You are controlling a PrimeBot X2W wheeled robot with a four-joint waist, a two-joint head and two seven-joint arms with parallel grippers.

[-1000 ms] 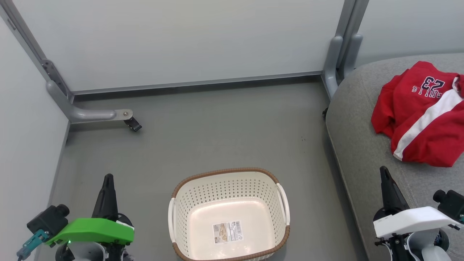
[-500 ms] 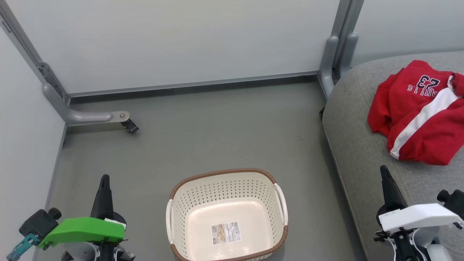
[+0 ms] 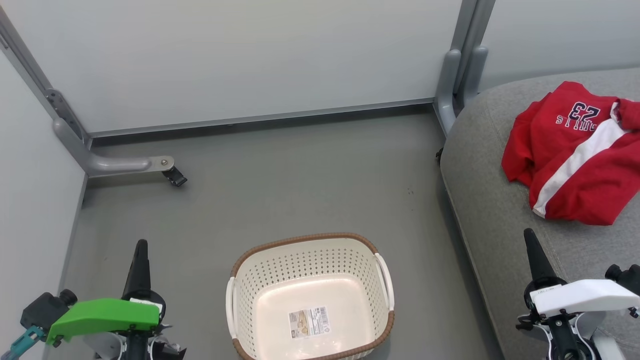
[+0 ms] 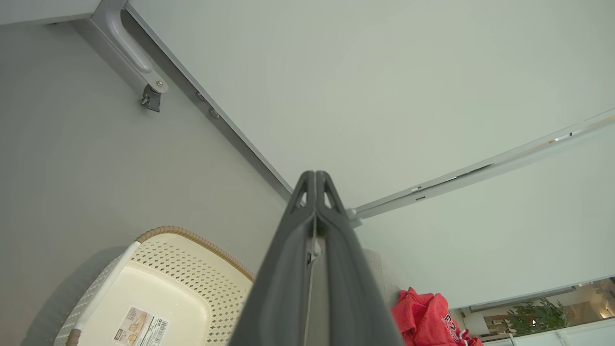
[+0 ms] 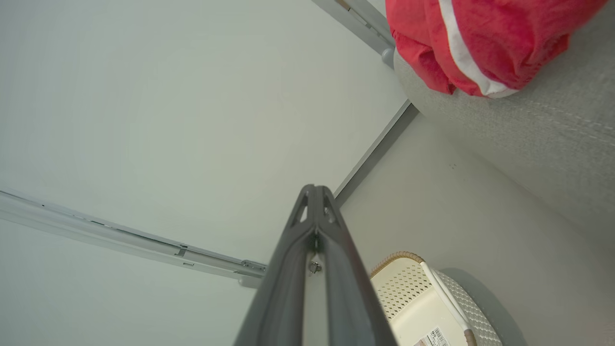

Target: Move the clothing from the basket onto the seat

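Drifting a little leftward across the head view since a second ago, everything is shifting together, so the camera is turning while the things are keeping their places.

The basket (image 3: 306,236) is standing upright on the grey floor (image 3: 300,175), and the one thing lying in it is a paper label (image 3: 309,322) on its inside bottom. The clothing (image 3: 575,150), a red heap with a white stripe and a navy "23", is lying on the seat (image 3: 490,210) at the right. It is well apart from the basket, with a band of bare cushion between it and the seat's rounded edge.

Bare floor is stretching from the basket's far rim to the pale wall panel (image 3: 250,60). A narrower strip of floor is separating the basket's right handle from the seat's edge. A grey metal foot (image 3: 125,163) with a black caster is jutting from the left corner, well clear of the basket.

The left jaws are pressing fully together and gripping nothing, pointing up beside the basket's left side. The right jaws are likewise closed and empty, hovering over the near part of the seat, apart from the clothing.
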